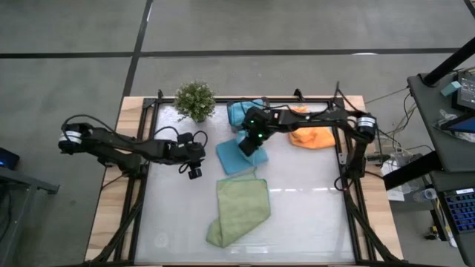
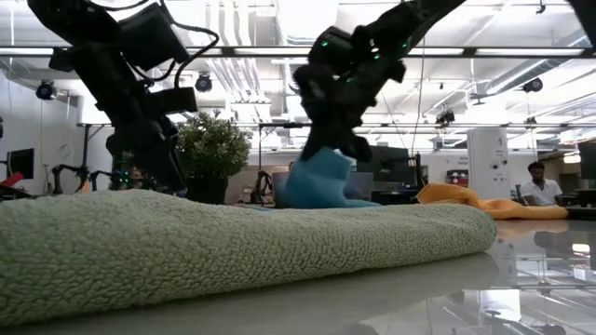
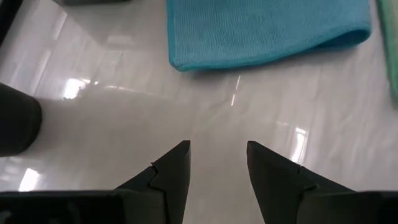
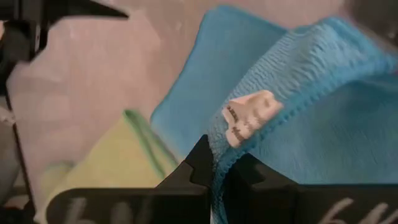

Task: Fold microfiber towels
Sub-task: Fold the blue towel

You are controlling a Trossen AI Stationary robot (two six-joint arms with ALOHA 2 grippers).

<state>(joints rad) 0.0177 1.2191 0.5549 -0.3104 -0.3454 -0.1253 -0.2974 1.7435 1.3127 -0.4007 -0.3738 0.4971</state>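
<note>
Towels lie spread across your white table (image 1: 312,222). Nearest the front edge you have the light green towel (image 1: 239,209), loosely folded and lying flat; in the low view it fills the whole foreground.

Behind it, toward the middle, a teal-blue towel (image 1: 231,157) lies on the table, one edge just beside the green one. Your right gripper (image 1: 252,142) is above this towel, with its fingers pressed together on a fold of the teal-blue cloth. The right wrist view shows the hem and a small white label pinched right at the fingertips, and the low view shows the cloth raised into a peak under the gripper.

Your left gripper (image 3: 217,163) hovers to the left of that towel, over bare table. Its fingers stand apart with nothing between them; the left wrist view shows only the white surface there, with the teal-blue edge ahead.

Farther back, a second teal-blue towel (image 1: 243,111) sits bunched near the rear rail. To its right, the orange towel (image 1: 312,136) lies crumpled beneath the right arm. A small potted plant (image 1: 195,100) stands at the rear left.
</note>
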